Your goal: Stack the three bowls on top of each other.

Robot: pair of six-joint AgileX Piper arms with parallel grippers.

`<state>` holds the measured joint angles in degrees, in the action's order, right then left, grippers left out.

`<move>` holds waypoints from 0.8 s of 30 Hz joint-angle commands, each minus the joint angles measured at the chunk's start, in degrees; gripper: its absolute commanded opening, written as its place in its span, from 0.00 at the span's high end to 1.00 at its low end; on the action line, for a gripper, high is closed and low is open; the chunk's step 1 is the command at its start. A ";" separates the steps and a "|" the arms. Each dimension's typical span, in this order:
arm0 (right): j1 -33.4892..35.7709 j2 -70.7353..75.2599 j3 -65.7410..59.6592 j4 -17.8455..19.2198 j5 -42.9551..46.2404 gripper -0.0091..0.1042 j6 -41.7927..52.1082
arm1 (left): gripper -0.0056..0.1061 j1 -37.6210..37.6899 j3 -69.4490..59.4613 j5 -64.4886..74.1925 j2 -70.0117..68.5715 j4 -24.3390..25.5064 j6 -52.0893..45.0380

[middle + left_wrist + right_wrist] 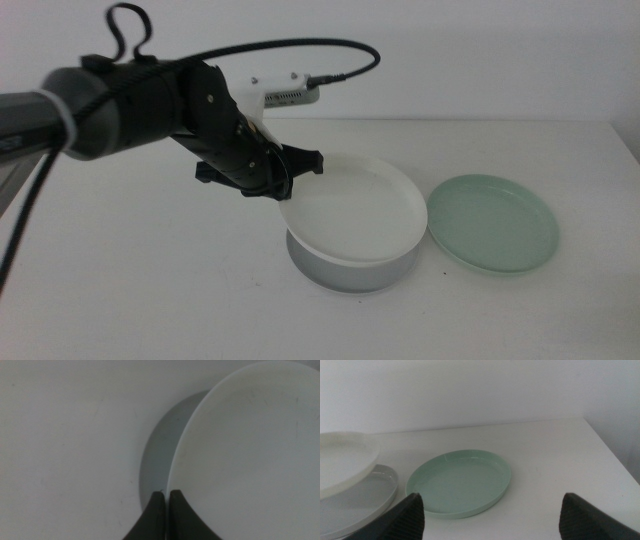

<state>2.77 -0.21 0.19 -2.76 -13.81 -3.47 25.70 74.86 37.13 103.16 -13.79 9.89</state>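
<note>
Now the first stacking step looks nearly done: the left gripper has its fingers clenched on the near-left rim of the white bowl, which hangs tilted over the light grey bowl on the counter, its far side low, its gripped side raised. Next, I judge, it must level and settle the bowl inside the grey one before letting go. The left arm reaches in from the left, wrist angled down. The mint green bowl lies just beside the pair; the right gripper waits near it, fingers spread wide
</note>
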 commanded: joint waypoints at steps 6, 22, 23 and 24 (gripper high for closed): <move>0.03 0.21 -0.19 0.51 0.53 0.10 0.50 | 0.97 0.57 0.83 -0.75 3.17 -0.11 0.51; 0.03 0.21 -0.19 0.51 0.53 0.10 0.50 | 0.97 0.57 0.07 -3.50 5.07 -0.88 -2.03; 0.03 0.21 -0.19 0.51 0.53 0.10 0.50 | 0.97 0.57 0.07 -3.59 5.45 -0.74 -2.12; 0.03 0.21 -0.19 0.51 0.53 0.10 0.50 | 0.97 0.57 0.07 -3.74 5.66 -0.74 -2.45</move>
<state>2.77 -0.21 0.19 -2.76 -13.81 -3.47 26.00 75.23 34.39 108.63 -14.11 7.67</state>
